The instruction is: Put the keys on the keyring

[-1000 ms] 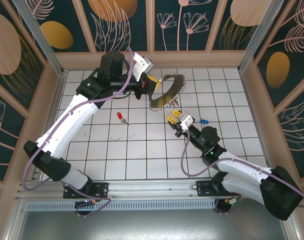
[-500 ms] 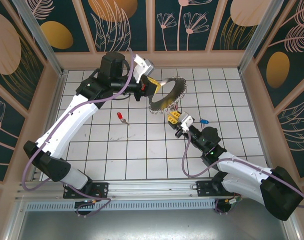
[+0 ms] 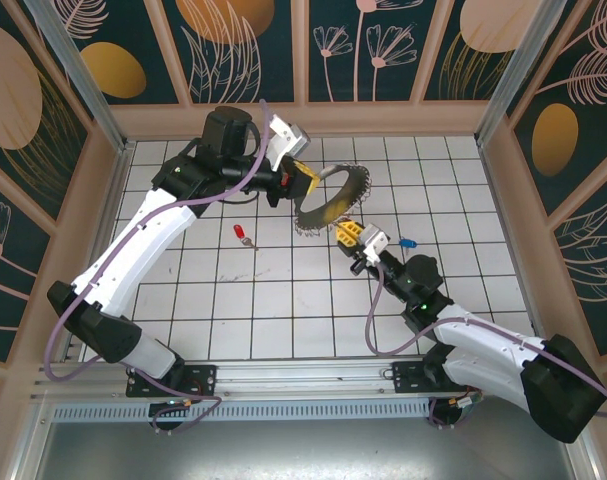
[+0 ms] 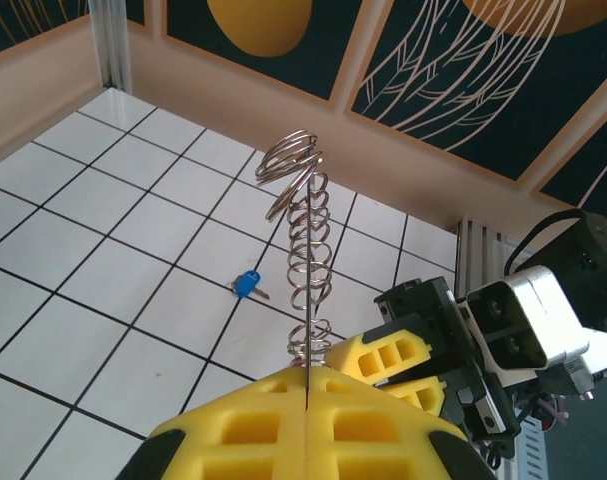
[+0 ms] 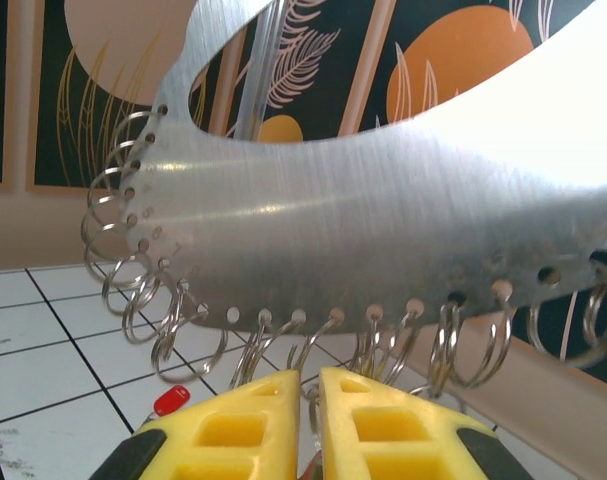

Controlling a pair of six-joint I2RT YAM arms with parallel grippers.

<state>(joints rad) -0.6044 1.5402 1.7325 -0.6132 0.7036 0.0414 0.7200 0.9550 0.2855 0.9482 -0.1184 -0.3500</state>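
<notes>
Our left gripper [image 4: 308, 378] clenches the large grey fringed metal keyring [image 5: 383, 230]. Our right gripper [image 5: 308, 388] is not clenched.

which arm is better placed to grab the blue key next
Right, probably. The blue key lies on the tiles just beside the right fingers, on that arm's own side. The left fingers are shut on the keyring, holding it up, so that arm is busy.
</notes>
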